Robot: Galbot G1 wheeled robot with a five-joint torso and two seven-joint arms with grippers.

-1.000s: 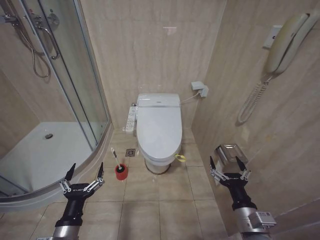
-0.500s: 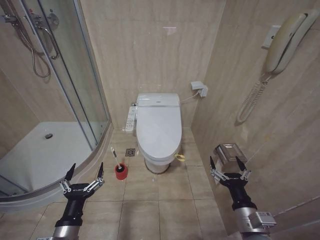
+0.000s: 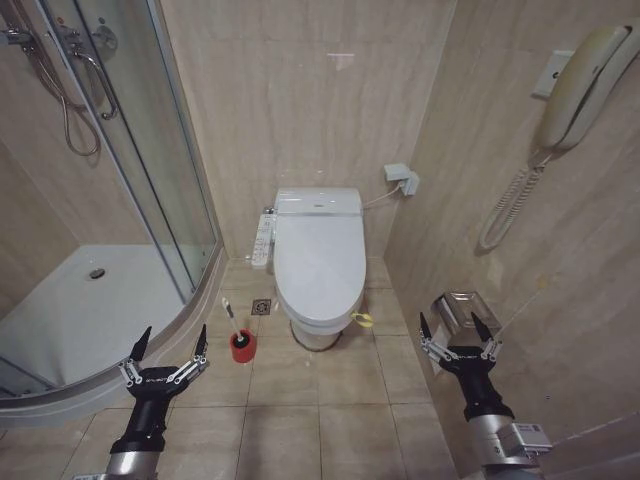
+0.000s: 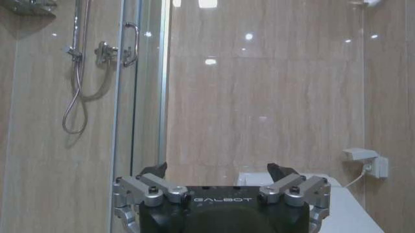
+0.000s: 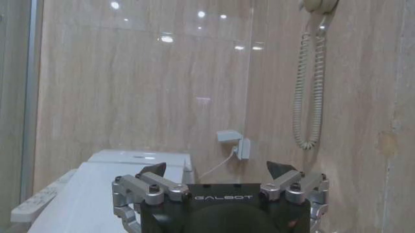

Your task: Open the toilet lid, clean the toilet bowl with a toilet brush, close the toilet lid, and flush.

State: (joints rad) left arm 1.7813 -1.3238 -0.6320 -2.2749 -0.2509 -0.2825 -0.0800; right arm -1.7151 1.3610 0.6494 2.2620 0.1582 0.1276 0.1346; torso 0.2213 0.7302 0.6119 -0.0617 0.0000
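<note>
The toilet lid (image 3: 318, 260) lies shut over the toilet bowl, white and glossy, against the back wall; a small yellow-green loop tag (image 3: 361, 319) sticks out at its front right edge. The bowl itself is hidden under the lid, with its bidet button panel (image 3: 263, 239) on the left side. The toilet brush (image 3: 231, 320) stands in a red holder cup (image 3: 241, 346) on the floor left of the toilet. My left gripper (image 3: 170, 345) is open, low at the left, near the cup. My right gripper (image 3: 455, 330) is open, low at the right. The lid (image 5: 84, 194) also appears in the right wrist view.
A curved shower tray (image 3: 90, 310) with glass doors (image 3: 150, 140) fills the left side. A wall phone (image 3: 570, 90) with coiled cord and a steel paper holder (image 3: 458, 308) hang on the right wall. A socket box (image 3: 400, 178) sits beside the toilet. A floor drain (image 3: 261, 305) lies ahead.
The whole picture has shifted slightly, so the camera moved a little. Both grippers hold the same open pose and nothing else has moved.
</note>
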